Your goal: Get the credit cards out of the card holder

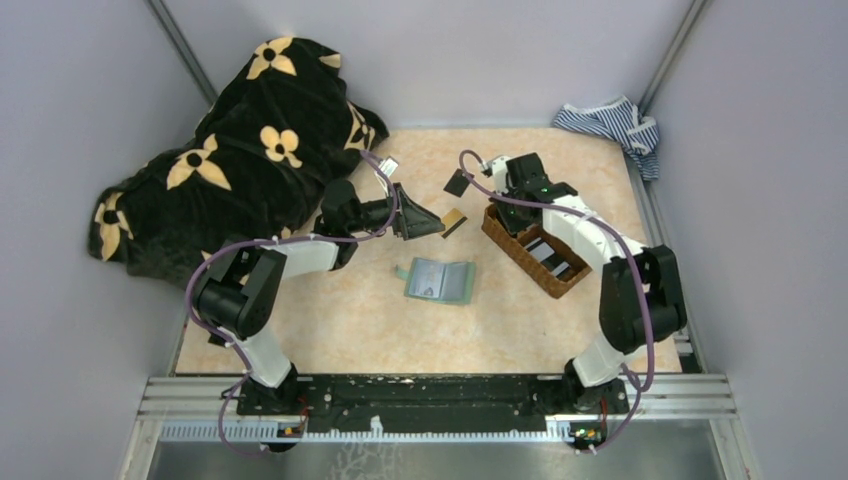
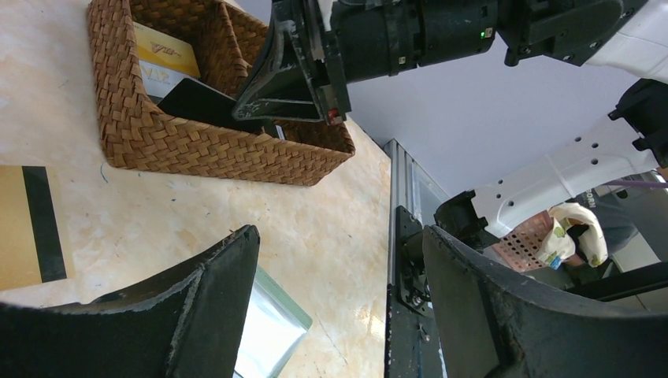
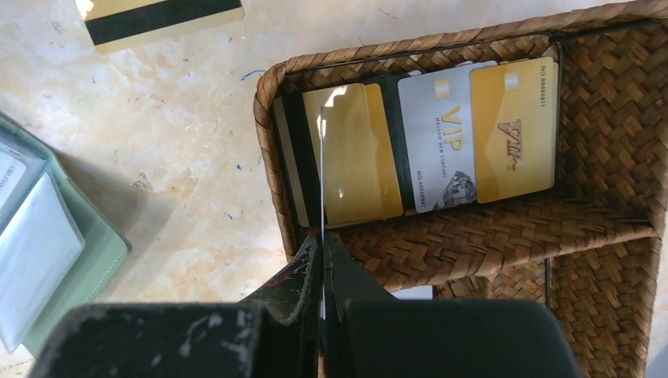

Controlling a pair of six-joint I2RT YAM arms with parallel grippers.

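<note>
The card holder (image 1: pixel 440 281), a sage-green wallet, lies open and flat mid-table. It also shows in the right wrist view (image 3: pixel 47 244), and one corner shows in the left wrist view (image 2: pixel 272 331). My right gripper (image 3: pixel 321 236) is shut on a thin credit card (image 3: pixel 321 173), seen edge-on, over the left end of the woven basket (image 3: pixel 473 236). In the left wrist view that card (image 2: pixel 201 102) looks dark and hangs into the basket. My left gripper (image 2: pixel 339 236) is open and empty, well above the table behind the wallet, next to the gold striped card (image 2: pixel 24 228).
The brown divided basket (image 1: pixel 530 250) holds several gold and silver cards. A loose black card (image 1: pixel 457 183) and the gold striped card (image 1: pixel 454 222) lie on the table behind the wallet. A black flowered cloth (image 1: pixel 240 150) fills the back left; a striped cloth (image 1: pixel 610 125) sits back right.
</note>
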